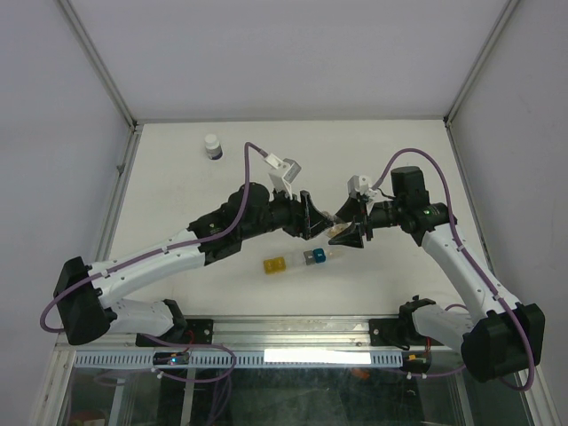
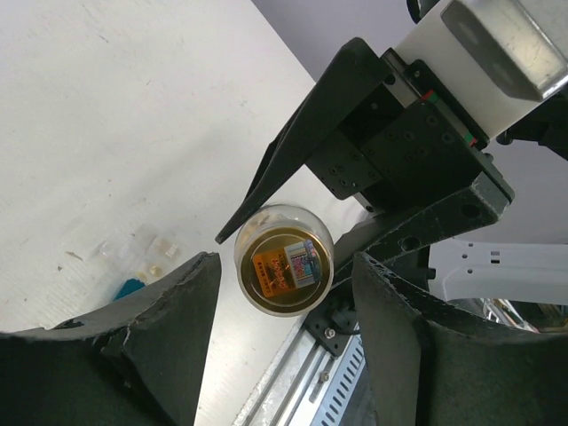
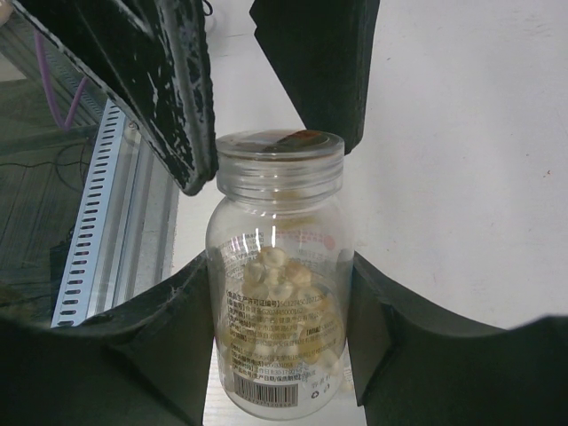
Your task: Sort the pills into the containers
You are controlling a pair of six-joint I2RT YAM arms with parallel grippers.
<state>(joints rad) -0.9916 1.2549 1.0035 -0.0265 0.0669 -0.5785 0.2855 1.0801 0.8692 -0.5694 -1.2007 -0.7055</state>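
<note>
From the top camera, the left fingers (image 1: 308, 220) and the right fingers (image 1: 350, 233) are meeting tip to tip above the middle of the white counter (image 1: 177, 186), with a clear pill bottle (image 1: 338, 232) showing tan between them. The pillbox strip (image 1: 298, 261) is lying flat on the counter just in front of them, its yellow cube at the left end and a blue one further right, the clear cubes being hard to make out. A small white-capped dark bottle (image 1: 212, 146) is standing well apart at the far left. From the left wrist, the left fingers are standing part open on either side of the bottle's lid, with a sliver of counter showing at one side, so they are not gripping it. The right fingers are clamping the bottle's body behind the lid, and the strip is lying blurred on the counter beyond. From the right wrist, the right fingers are pressing both sides of the bottle and holding it, the pills (image 3: 277, 275) are sitting as a pale heap inside, and the left fingers are flanking the lid
</note>
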